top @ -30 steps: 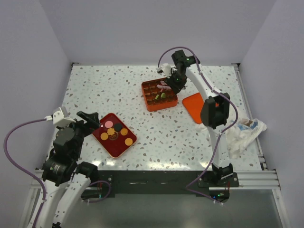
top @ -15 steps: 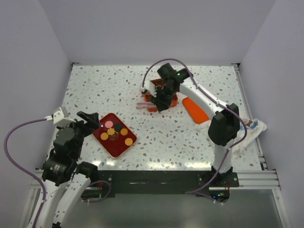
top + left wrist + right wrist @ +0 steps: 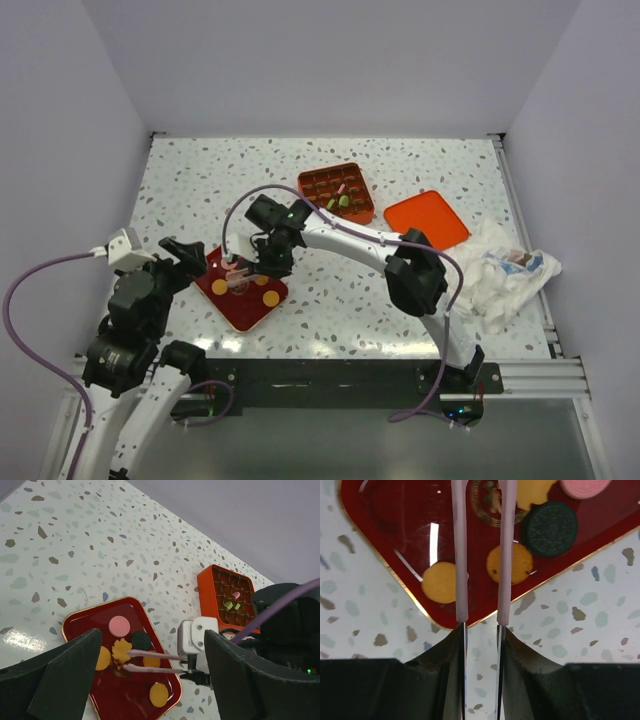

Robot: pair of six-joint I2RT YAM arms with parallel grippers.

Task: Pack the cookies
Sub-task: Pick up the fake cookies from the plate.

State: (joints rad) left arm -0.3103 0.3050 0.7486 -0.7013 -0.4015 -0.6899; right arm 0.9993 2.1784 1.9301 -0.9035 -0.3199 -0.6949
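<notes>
Pink prongs (image 3: 461,555) on the right gripper (image 3: 248,274) reach over the red tray (image 3: 245,312), which lies toward the speckled table's (image 3: 200,190) near left; the left gripper (image 3: 187,256) hangs just beside the tray's left edge, fingers spread wide, empty; bare table separates the tray from the orange box (image 3: 312,190); the right arm stretches low, far across to the left; the prongs stand parallel, a narrow gap apart, gripping nothing, tips just beside a scalloped yellow cookie (image 3: 121,650); contact cannot be told; six cookies (image 3: 119,625) lie on the tray, a few more in the box
</notes>
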